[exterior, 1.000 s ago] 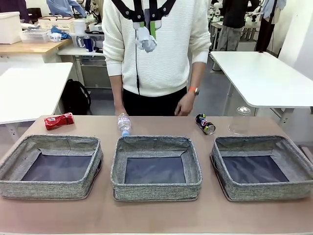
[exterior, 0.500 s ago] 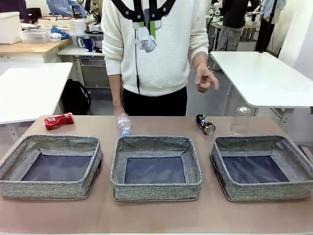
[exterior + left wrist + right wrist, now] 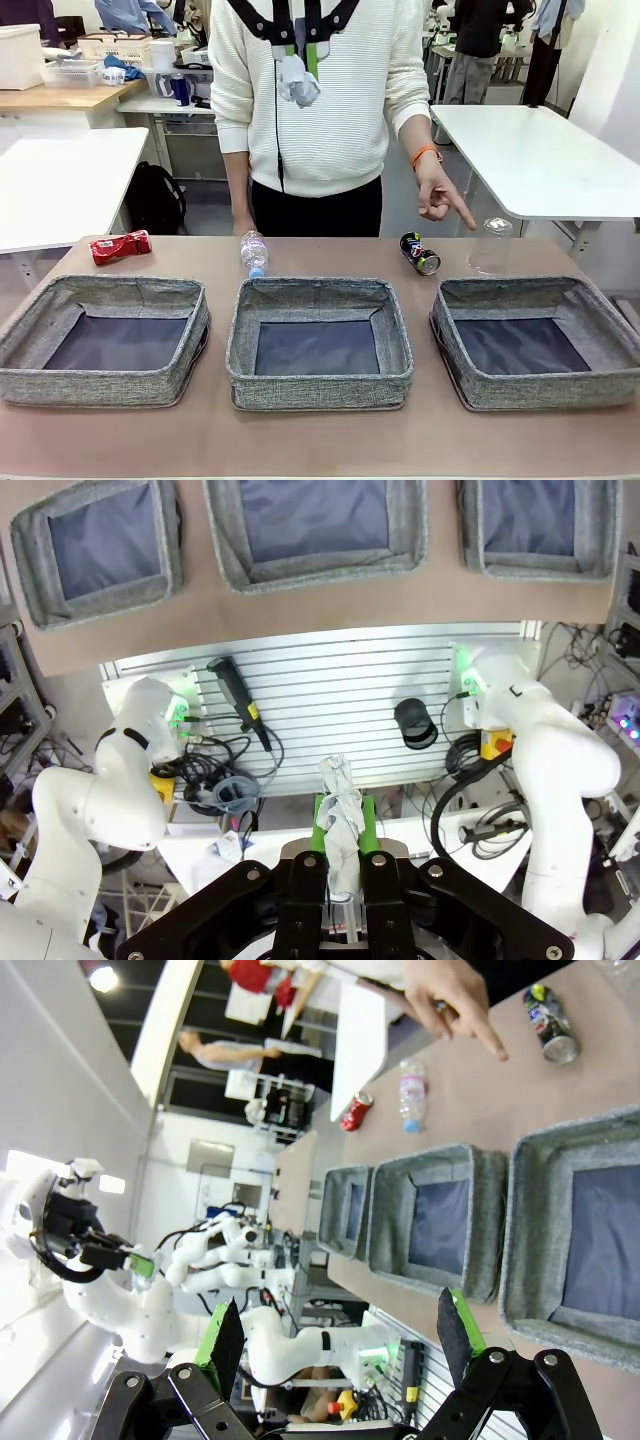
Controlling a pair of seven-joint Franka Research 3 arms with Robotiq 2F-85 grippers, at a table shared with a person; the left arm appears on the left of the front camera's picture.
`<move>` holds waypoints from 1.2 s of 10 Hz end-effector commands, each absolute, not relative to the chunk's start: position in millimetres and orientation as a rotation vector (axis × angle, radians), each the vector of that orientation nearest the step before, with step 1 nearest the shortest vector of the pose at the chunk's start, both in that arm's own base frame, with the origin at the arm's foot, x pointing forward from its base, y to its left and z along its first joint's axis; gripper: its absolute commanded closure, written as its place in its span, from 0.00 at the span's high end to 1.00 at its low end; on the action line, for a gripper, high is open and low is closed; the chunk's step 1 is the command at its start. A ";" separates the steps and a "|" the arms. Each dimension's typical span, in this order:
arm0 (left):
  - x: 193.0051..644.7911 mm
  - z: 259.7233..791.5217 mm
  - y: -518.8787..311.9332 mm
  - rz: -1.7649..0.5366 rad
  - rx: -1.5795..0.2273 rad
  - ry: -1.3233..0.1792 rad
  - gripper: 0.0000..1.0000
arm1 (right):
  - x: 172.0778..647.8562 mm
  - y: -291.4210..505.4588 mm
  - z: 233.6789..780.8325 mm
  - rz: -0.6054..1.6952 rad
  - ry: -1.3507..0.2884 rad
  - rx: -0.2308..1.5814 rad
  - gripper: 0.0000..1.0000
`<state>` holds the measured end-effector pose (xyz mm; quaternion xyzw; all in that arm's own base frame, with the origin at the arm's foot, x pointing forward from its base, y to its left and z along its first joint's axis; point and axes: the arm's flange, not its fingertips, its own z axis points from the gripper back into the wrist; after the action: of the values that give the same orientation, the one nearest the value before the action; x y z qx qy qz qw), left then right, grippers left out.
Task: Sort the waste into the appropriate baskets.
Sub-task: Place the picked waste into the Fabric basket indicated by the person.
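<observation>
Paper wad (image 3: pixel 338 780) pinched in left hand (image 3: pixel 343 825), lower end hanging below grip, right hand (image 3: pixel 340 1305) spread wide, empty.

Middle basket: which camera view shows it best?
The front view: the middle basket sits whole, all four walls and dark bottom visible. The left wrist view sees it from above, cut by the top edge; the right wrist view shows it sideways, far off.

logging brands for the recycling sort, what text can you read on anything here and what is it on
No text here can be read with confidence.
red can: white print, too blurred to read.
bottle: print on its pink label, too small to read.
dark can: coloured print, too small to read.
</observation>
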<state>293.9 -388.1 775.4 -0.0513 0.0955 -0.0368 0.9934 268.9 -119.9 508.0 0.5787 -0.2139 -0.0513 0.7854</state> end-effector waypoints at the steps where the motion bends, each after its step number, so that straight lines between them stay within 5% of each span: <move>1: 290.5 774.7 -385.9 -0.069 -0.102 0.174 0.10 | 271.4 -119.8 509.3 -0.089 -0.488 1.261 1.00; 3: 294.0 775.4 -388.1 -0.074 -0.103 0.191 0.10 | 268.9 -119.9 508.0 -0.111 -0.461 1.248 1.00; 8: 253.4 610.9 -431.5 -0.181 -0.321 -0.354 0.10 | 206.3 -256.4 526.2 -0.218 -0.538 1.133 1.00; 11: 302.4 550.9 -524.8 -0.243 -0.591 -0.353 0.10 | 148.4 -307.7 534.6 -0.300 -0.682 1.072 1.00; 12: 323.5 535.1 -564.5 -0.264 -0.622 -0.309 0.10 | 170.4 -284.8 529.8 -0.318 -0.584 1.090 1.00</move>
<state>289.5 -522.7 557.6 -0.2681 -0.1704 -0.1096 0.9418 149.2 -305.5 536.3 0.5044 -0.2960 -0.1612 0.7950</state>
